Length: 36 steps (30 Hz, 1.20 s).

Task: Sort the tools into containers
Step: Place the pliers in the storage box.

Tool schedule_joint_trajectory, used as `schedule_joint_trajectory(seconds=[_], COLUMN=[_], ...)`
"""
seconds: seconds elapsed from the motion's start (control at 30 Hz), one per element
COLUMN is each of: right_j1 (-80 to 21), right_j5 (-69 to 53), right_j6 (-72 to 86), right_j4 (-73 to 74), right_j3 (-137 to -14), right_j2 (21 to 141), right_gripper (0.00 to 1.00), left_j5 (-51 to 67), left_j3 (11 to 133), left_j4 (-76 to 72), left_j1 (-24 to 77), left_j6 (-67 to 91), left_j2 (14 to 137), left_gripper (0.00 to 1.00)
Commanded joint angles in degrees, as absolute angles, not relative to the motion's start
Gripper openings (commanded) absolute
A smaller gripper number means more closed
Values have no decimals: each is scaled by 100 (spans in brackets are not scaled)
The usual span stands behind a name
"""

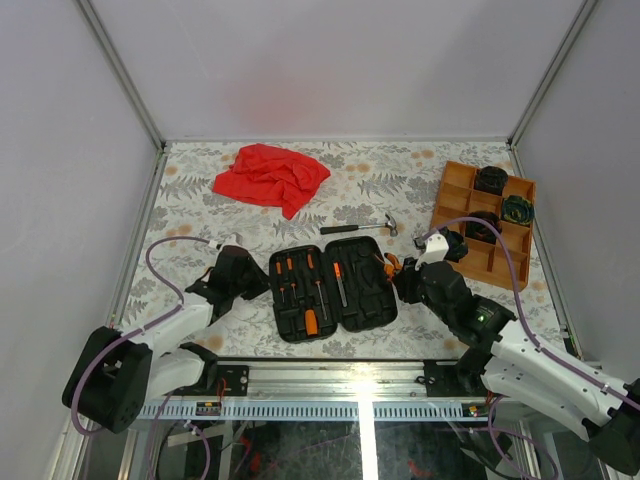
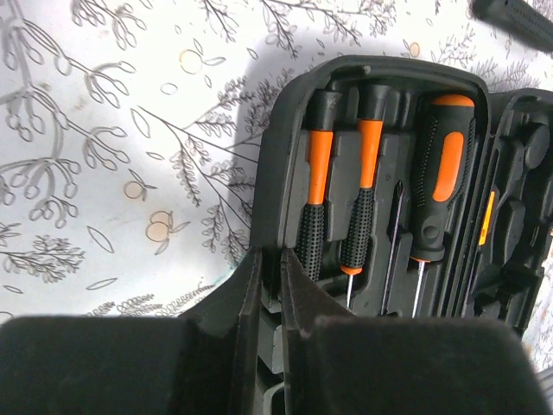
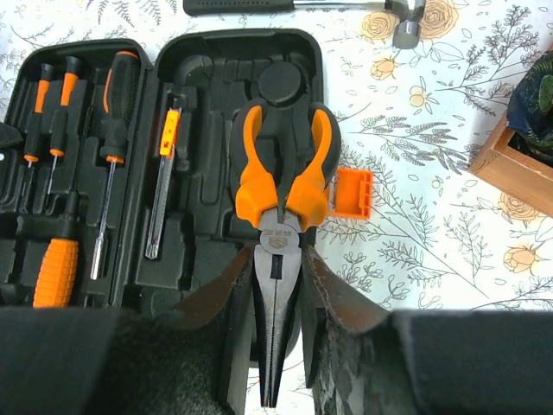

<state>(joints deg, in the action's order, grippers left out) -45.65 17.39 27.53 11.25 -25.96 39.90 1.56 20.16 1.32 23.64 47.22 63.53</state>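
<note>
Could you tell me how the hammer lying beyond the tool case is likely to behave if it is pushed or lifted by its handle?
The hammer looks rigid, so it should not flex. Its steel head probably outweighs the slim black handle, so a handle grip may droop head-down, and a push there would likely pivot it rather than roll it.

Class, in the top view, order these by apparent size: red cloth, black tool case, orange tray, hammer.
1. black ribbed plastic tool case
2. orange compartment tray
3. crumpled red cloth
4. black-handled steel hammer
</note>
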Motion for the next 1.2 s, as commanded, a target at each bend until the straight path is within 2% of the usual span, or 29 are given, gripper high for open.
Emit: schedule_joint_trajectory(seconds=[0.0, 0.23, 0.67, 1.17], right_j1=[-4585, -4587, -4585, -4590], right_j5=[1787, 1488, 1112, 1280], right_j6=[2862, 2907, 3306, 3242], right_j4=[569, 262, -663, 133], right_j3=[-2731, -2693, -2876, -3100], right_j2=[4035, 4368, 5702, 6146], right_gripper=[0, 0, 0, 0], left_j5=[146, 129, 187, 293], left_j3=[2019, 1893, 1740, 1783], left_j4=[57, 127, 183, 221], left_j1=[2087, 2081, 2087, 2088], left_j6=[4546, 4717, 5038, 5124], left_j2=[6373, 6317, 6006, 5950], left_gripper=[0, 0, 0, 0])
